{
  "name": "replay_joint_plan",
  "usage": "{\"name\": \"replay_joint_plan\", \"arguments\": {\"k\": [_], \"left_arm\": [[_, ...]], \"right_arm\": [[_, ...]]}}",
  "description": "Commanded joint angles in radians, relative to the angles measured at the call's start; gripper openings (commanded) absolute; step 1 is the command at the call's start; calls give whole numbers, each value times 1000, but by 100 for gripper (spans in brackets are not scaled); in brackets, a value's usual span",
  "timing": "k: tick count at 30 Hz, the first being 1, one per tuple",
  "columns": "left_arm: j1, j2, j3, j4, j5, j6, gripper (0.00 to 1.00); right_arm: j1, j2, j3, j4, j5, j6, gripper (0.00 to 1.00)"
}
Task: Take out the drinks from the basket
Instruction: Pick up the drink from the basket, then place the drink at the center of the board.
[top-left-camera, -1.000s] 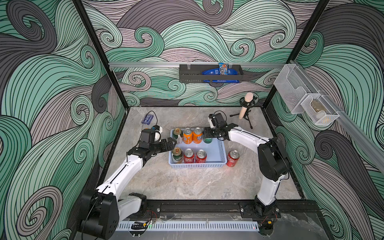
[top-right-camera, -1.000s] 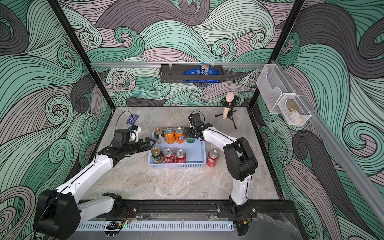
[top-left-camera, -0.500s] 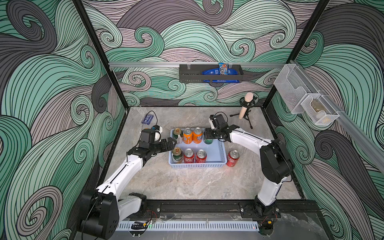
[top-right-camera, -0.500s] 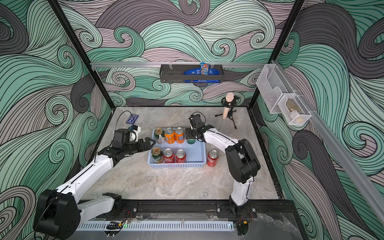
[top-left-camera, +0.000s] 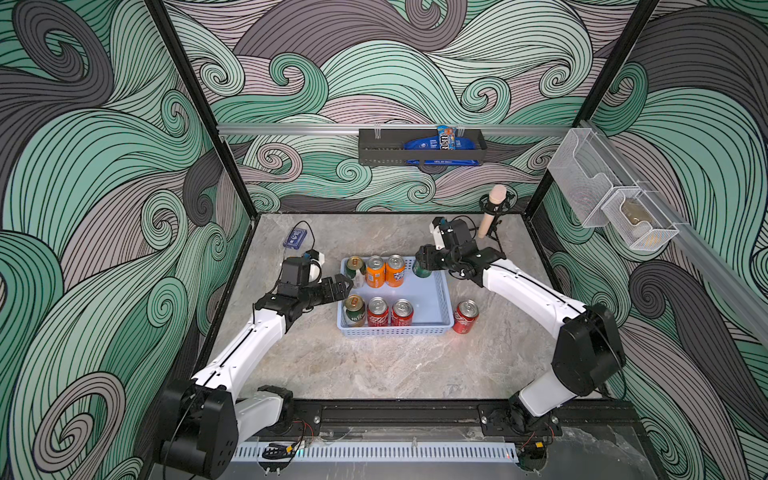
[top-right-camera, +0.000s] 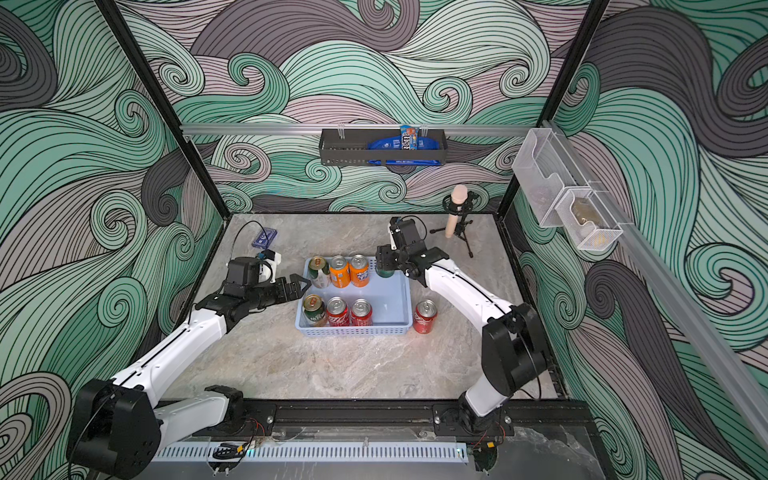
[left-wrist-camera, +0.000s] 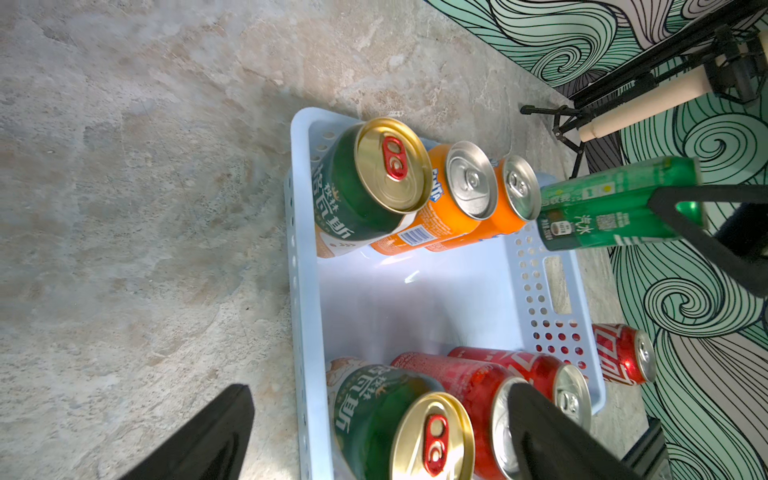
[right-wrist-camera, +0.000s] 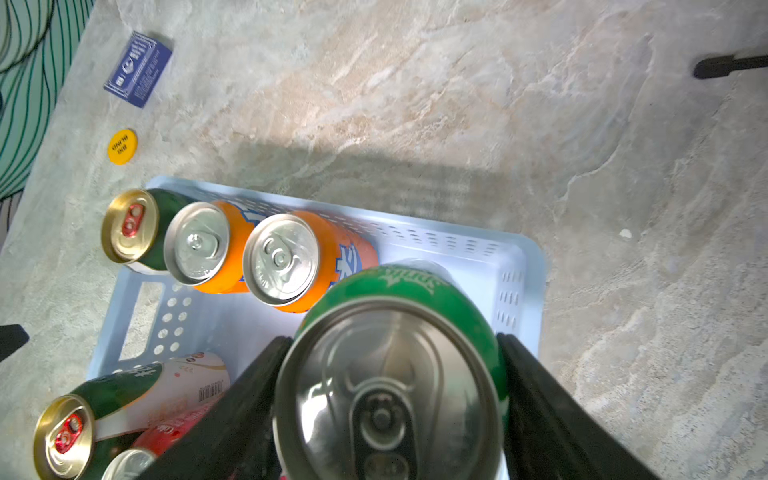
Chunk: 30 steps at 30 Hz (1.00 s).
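Six drinks stand in the basket (top-left-camera: 395, 331): two gold-topped cans (top-left-camera: 354, 311), two orange cans (top-left-camera: 375, 272), two red cans (top-left-camera: 378, 311). A seventh, a lone red can (top-left-camera: 465, 316), stands on the table (top-left-camera: 374, 365) just beside the basket's right wall. Right tool (top-left-camera: 424, 261) is clamped on the bright green can (right-wrist-camera: 390, 374), raised over the basket's far right corner. Left tool (top-left-camera: 340, 288) has its jaws apart, at the basket's left wall.

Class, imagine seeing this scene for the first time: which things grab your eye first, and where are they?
The right gripper is shut on a bright green can over the far right corner of the light-blue basket. Six more cans stand inside it in two rows. One red can stands outside, beside its right wall.
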Motion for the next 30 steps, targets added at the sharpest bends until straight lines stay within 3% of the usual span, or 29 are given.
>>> {"name": "replay_joint_plan", "arguments": {"k": [1,15,30], "left_arm": [[-9,-28,67,-21,11,-19,98],[-84,-28,114,-2,-1,-61,98],[-88,-74,49,-4,-102,-35,98]], "right_arm": [[-53,-78,26,55,-15,-12,49],[-221,-179,-79,26,-33,-37,50],[-234,-150,-231,87,7,-22,50]]}}
